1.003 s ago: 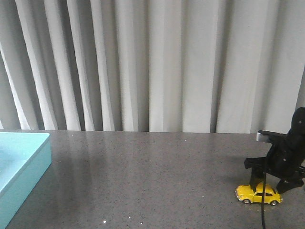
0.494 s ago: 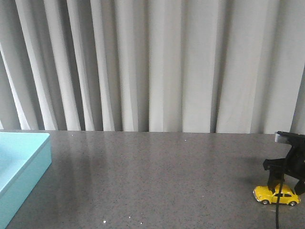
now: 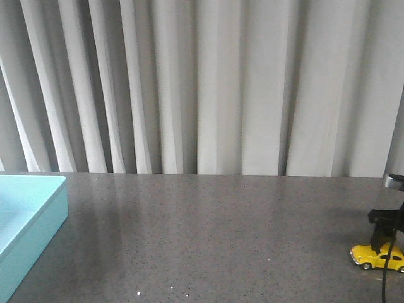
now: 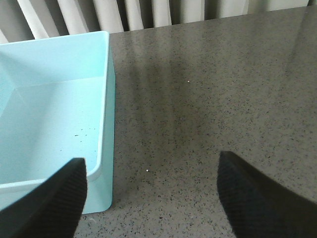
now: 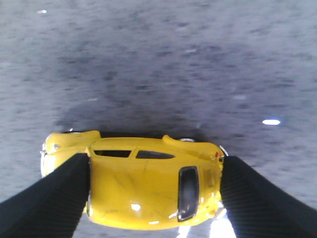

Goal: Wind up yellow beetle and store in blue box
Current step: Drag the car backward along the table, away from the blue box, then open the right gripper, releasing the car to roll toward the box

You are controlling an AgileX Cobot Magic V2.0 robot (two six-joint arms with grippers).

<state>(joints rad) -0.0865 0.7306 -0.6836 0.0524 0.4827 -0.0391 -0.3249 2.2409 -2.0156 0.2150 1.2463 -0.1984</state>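
Note:
The yellow beetle (image 3: 377, 256) stands on its wheels on the grey table at the far right edge of the front view. My right gripper (image 3: 384, 242) comes down over it and is shut on it. In the right wrist view the two black fingers (image 5: 54, 198) press against the nose and tail of the beetle (image 5: 143, 183). The blue box (image 3: 31, 211) sits at the far left. My left gripper (image 4: 151, 198) is open and empty, one finger (image 4: 54, 198) over the box's near corner. The inside of the blue box (image 4: 105, 99) holds nothing.
Grey speckled table (image 3: 202, 240) runs between the box and the car. Pleated grey curtains (image 3: 202, 88) hang behind the table's far edge. The right arm is mostly cut off by the frame edge.
My right gripper, shut on the yellow beetle, has moved steadily to the right along the table, taking the car with it. The left gripper and the box show no earlier frame.

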